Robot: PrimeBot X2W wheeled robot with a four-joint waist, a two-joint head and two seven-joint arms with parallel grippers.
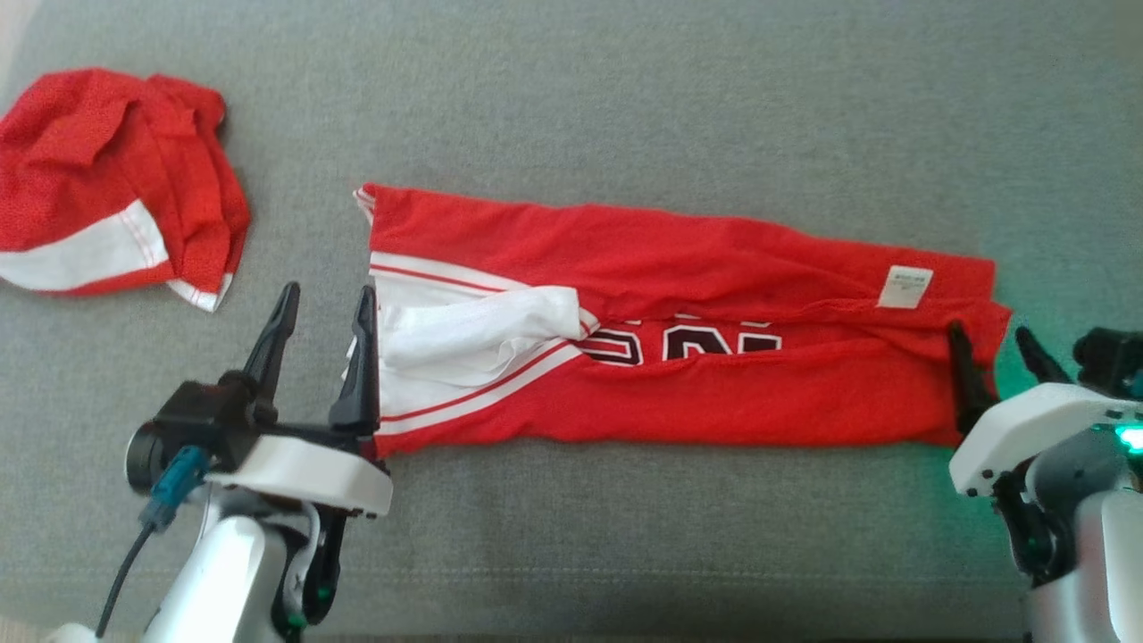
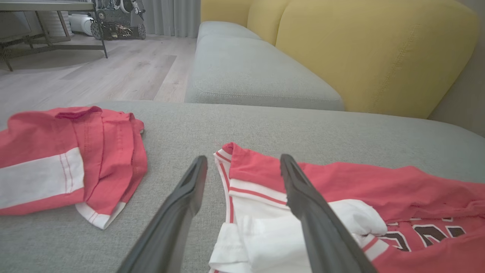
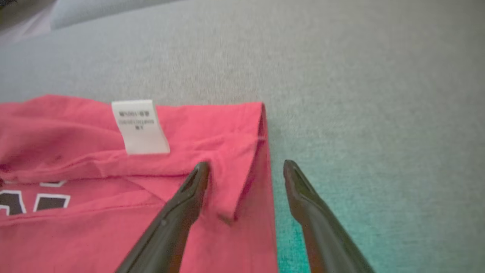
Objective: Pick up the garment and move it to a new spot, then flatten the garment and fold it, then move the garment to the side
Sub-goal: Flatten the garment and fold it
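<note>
Sofa seat: the grey sofa seat carries two pieces of red clothing, well apart from each other.
Garment: the garment lies in the middle of the seat as a long flat strip, with a white sleeve part at its left end and a white label near its right end.
Other cloth: a crumpled red and white garment lies at the far left.
Left arm: my left end effector points forward at the strip's left end. Its fingers are apart and hold nothing. One finger is over the white part, the other over bare seat.
Right arm: my right end effector stands at the right end, also spread and empty, across the red edge.
Contact: I cannot tell if any finger touches the cloth.
</note>
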